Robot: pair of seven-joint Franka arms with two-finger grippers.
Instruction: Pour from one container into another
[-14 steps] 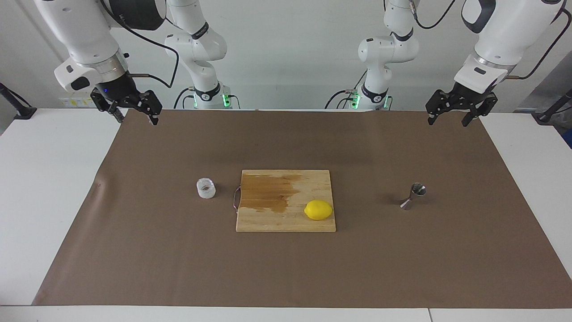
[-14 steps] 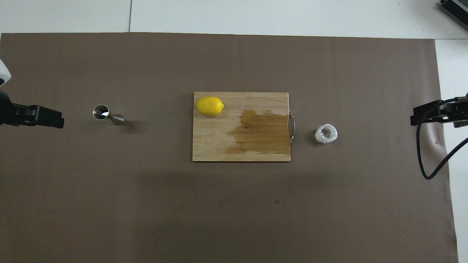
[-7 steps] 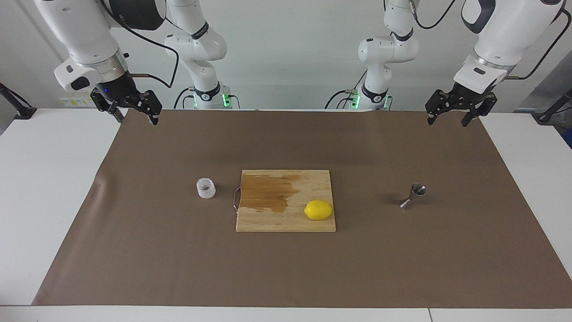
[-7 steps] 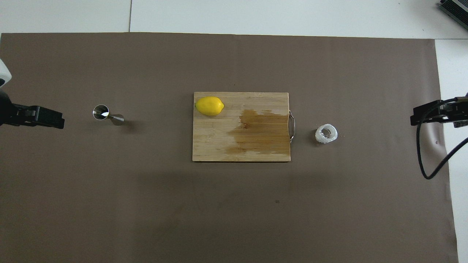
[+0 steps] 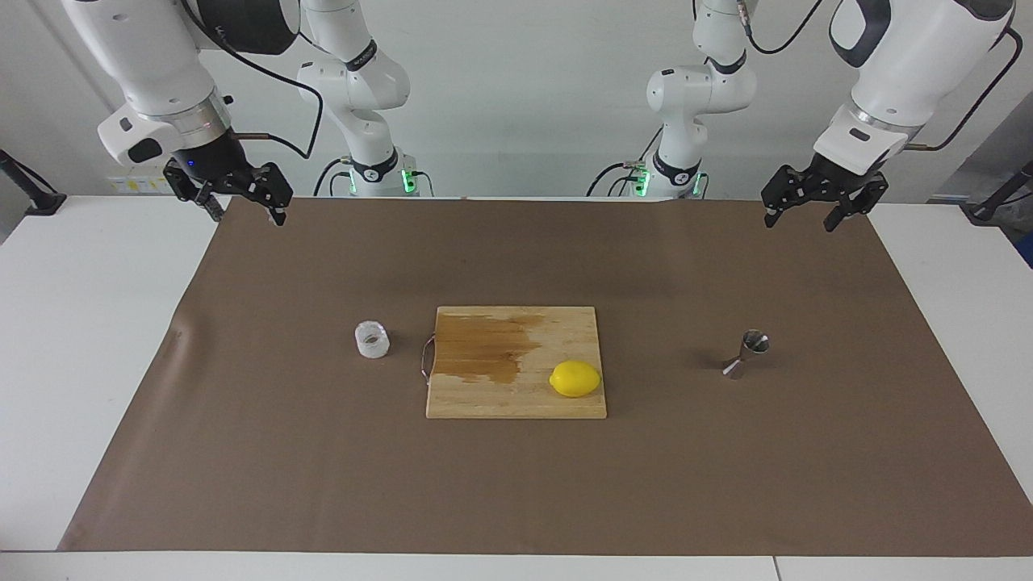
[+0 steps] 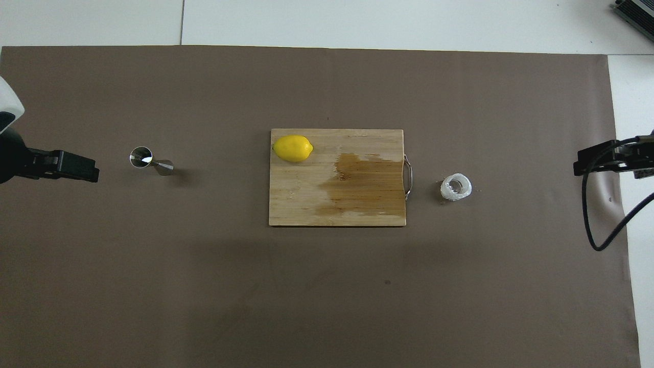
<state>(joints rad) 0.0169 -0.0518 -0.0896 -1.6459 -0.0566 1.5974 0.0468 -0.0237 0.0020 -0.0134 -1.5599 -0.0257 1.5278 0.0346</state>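
The squat frosted glass cup (image 5: 372, 339) stands on the brown mat beside the cutting board's handle, toward the right arm's end; it also shows in the overhead view (image 6: 456, 187). The steel hourglass jigger (image 5: 746, 353) stands upright toward the left arm's end, also in the overhead view (image 6: 148, 160). My left gripper (image 5: 796, 218) hangs open and empty high over the mat's edge at its own end; it shows in the overhead view (image 6: 76, 170). My right gripper (image 5: 246, 211) hangs open and empty high over the mat's edge at its end, seen in the overhead view (image 6: 595, 162).
A wooden cutting board (image 5: 516, 395) with a dark wet stain lies mid-table, a yellow lemon (image 5: 575, 378) on it. The brown mat (image 5: 516, 484) covers most of the white table. A black cable (image 6: 595, 225) hangs by the right gripper.
The left gripper has shifted a little inward over the mat toward the jigger. The right arm, cup, jigger and lemon have not moved.
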